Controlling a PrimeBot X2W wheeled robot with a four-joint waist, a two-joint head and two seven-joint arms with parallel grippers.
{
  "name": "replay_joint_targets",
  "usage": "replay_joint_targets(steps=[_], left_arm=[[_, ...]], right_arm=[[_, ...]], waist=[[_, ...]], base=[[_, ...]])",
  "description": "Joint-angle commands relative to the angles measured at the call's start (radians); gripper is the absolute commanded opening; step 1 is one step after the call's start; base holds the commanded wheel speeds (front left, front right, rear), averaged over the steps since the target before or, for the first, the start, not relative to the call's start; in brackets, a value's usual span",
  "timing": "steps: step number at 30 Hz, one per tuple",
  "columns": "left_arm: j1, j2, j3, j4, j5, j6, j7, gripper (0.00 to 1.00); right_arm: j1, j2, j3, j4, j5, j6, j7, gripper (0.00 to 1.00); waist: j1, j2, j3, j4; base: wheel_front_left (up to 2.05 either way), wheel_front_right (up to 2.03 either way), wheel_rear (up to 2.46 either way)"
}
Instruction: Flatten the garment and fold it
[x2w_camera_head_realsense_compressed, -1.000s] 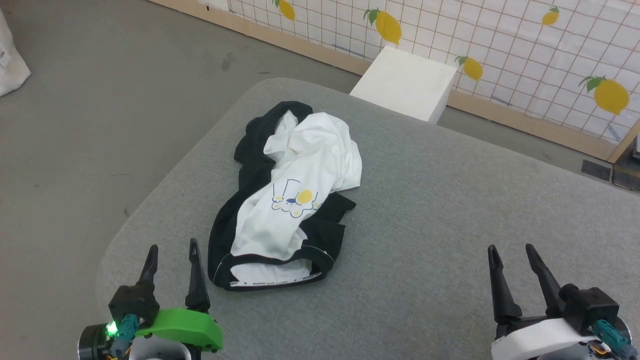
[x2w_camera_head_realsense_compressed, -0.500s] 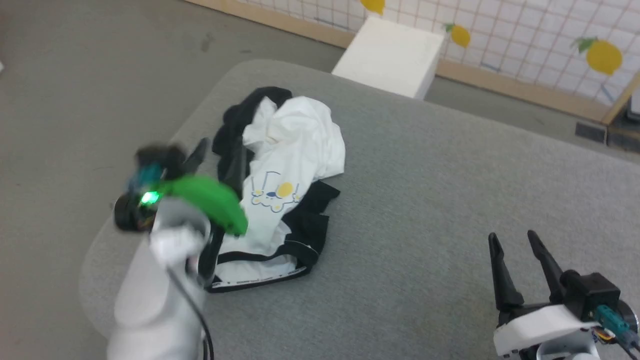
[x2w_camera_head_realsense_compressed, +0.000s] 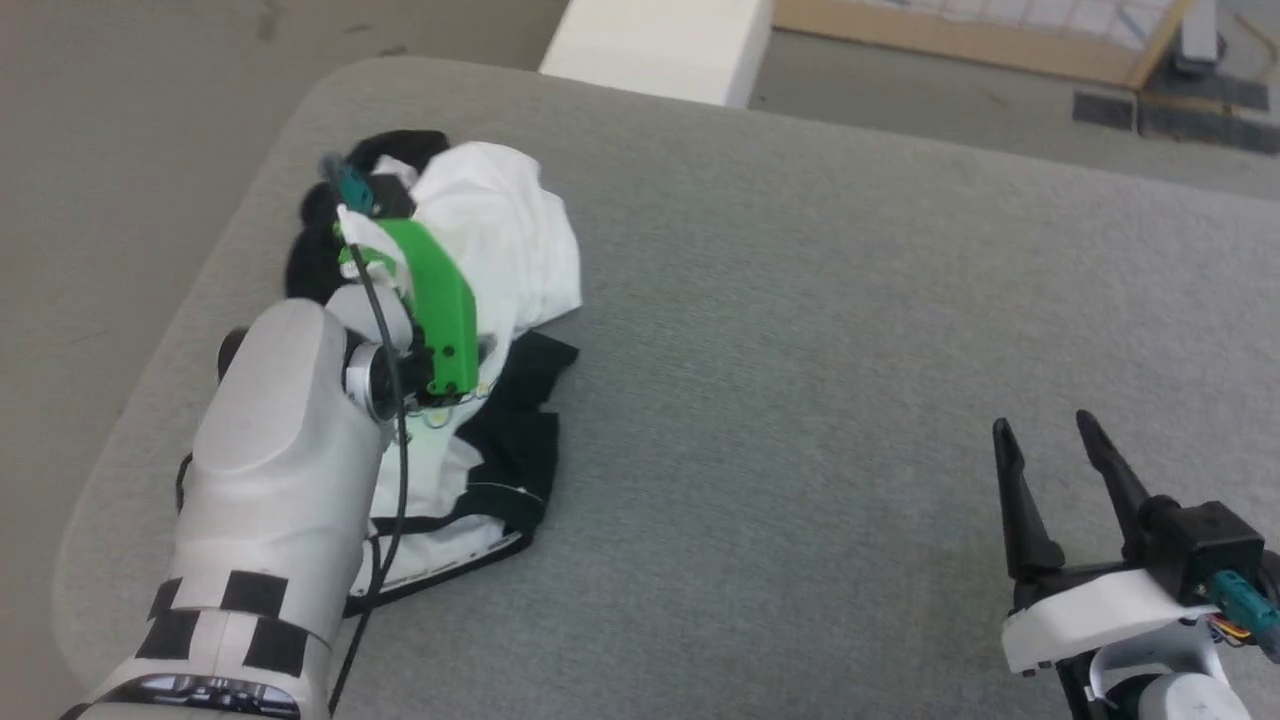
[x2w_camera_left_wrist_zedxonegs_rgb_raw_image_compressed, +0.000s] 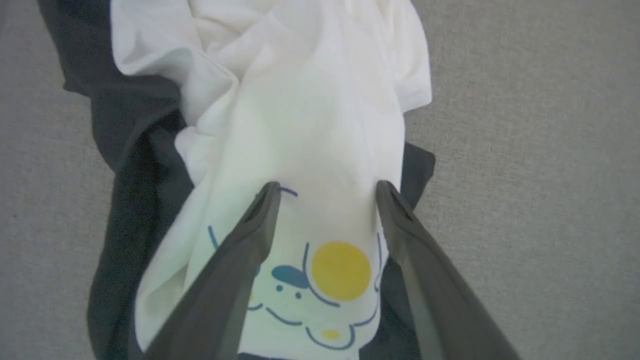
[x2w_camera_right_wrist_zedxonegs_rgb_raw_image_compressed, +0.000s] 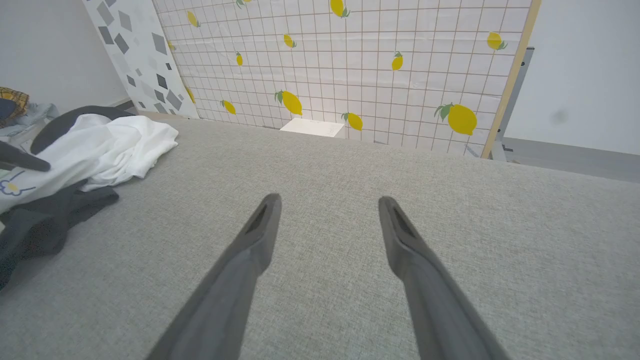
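1. Presently the garment (x2w_camera_head_realsense_compressed: 500, 220) lies crumpled on the left part of the grey padded table (x2w_camera_head_realsense_compressed: 800, 300), with white body cloth on top and black sleeve cloth bunched beneath and beside it.
2. The left gripper (x2w_camera_left_wrist_zedxonegs_rgb_raw_image_compressed: 325, 192) hangs over the heap with its jaws spread wide, straddling the white cloth just above the chest print (x2w_camera_left_wrist_zedxonegs_rgb_raw_image_compressed: 340, 270). Nothing is clamped. I cannot tell whether the tips touch the cloth.
3. The right gripper (x2w_camera_head_realsense_compressed: 1045, 430) sits well apart from the garment over bare table, jaws apart and empty.
4. Handling, as a judgement: light, limp and not fragile. It will drape from whatever point lifts it, and stacked layers may come up together. The table's woven cover probably drags on it.
5. Where to hold, as a judgement: an edge rather than the middle. The black-trimmed hem (x2w_camera_head_realsense_compressed: 470, 555) or a sleeve end would spread it, while a mid-heap pinch would only lift a bundle.
6. Writing: the print is a yellow disc with blue line drawing and no letters. There are small marks along the hem, too small to read.
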Motion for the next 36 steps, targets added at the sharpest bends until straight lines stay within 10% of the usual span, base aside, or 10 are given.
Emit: replay_joint_targets(steps=[1,10,12,21,36], left_arm=[[-0.004,0.012,-0.005,0.017,0.014,0.011,0.005,1.0],[0.068,-0.002,-0.004,0.134,-0.001,0.04,-0.04,1.0],[0.077,-0.007,0.008,0.148,-0.012,0.047,-0.079,0.0],[0.049,0.006,0.082,0.135,-0.043,0.084,-0.41,0.0],[-0.28,0.149,-0.06,-0.1,0.081,-0.046,-0.813,0.0]], right_arm=[[-0.019,0.0,-0.002,-0.012,-0.008,-0.001,0.003,1.0],[-0.018,0.0,-0.018,-0.051,-0.022,-0.001,0.027,1.0],[-0.019,0.0,-0.015,-0.053,-0.021,-0.001,0.031,1.0],[-0.009,0.0,-0.01,-0.029,0.002,-0.001,0.018,1.0],[0.001,0.0,0.003,0.103,0.102,-0.001,-0.078,1.0]], waist=[[-0.0001,0.0,0.053,-0.054],[-0.0001,0.0,0.08,-0.055],[-0.0001,0.0,0.079,-0.05],[-0.0001,0.0,0.03,-0.016],[-0.0001,0.0,-0.13,-0.036]], base=[[0.0,0.0,0.0],[0.0,0.0,0.0],[0.0,0.0,0.0],[0.0,0.0,0.0],[0.0,0.0,0.0]])
